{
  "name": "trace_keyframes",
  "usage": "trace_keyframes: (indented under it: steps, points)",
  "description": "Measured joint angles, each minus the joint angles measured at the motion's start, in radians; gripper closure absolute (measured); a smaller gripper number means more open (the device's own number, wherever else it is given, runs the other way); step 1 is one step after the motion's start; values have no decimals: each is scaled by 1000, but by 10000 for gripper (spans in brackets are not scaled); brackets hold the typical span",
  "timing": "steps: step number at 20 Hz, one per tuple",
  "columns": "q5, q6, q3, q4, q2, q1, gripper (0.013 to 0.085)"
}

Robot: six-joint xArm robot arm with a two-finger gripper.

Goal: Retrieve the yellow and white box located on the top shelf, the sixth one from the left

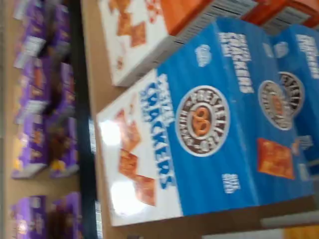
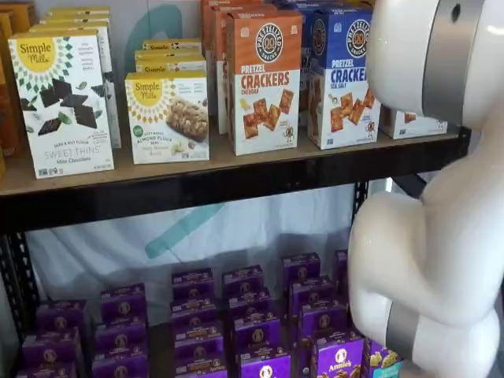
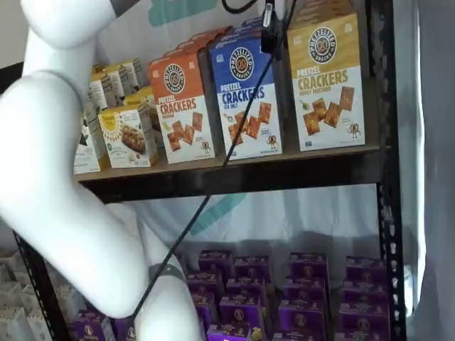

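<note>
Tan board of the top shelf (image 3: 234, 165) carries the yellow and white box (image 3: 328, 85) at its right end, just beside a blue-topped box (image 3: 245, 96). Only a dark piece of the gripper (image 3: 269, 28) is seen above the blue-topped box; its state cannot be told.

Several yellow and white boxes (image 3: 328, 82); several orange-topped boxes (image 3: 183, 106); several blue-topped boxes (image 3: 247, 99).

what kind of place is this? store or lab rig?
Likely a mock store shelf in a lab: cracker boxes faced in rows on a wooden shelf, purple boxes below, a cloth backdrop, and a white robot arm in front.
</note>
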Motion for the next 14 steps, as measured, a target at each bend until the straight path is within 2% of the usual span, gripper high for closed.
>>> trace_keyframes:
  steps: [4, 7, 14]
  points:
    - [-88, -2, 23, -32, -10, 54, 130]
    - [-89, 17, 0, -68, 14, 87, 130]
    - [-108, 37, -53, -84, 88, 121, 130]
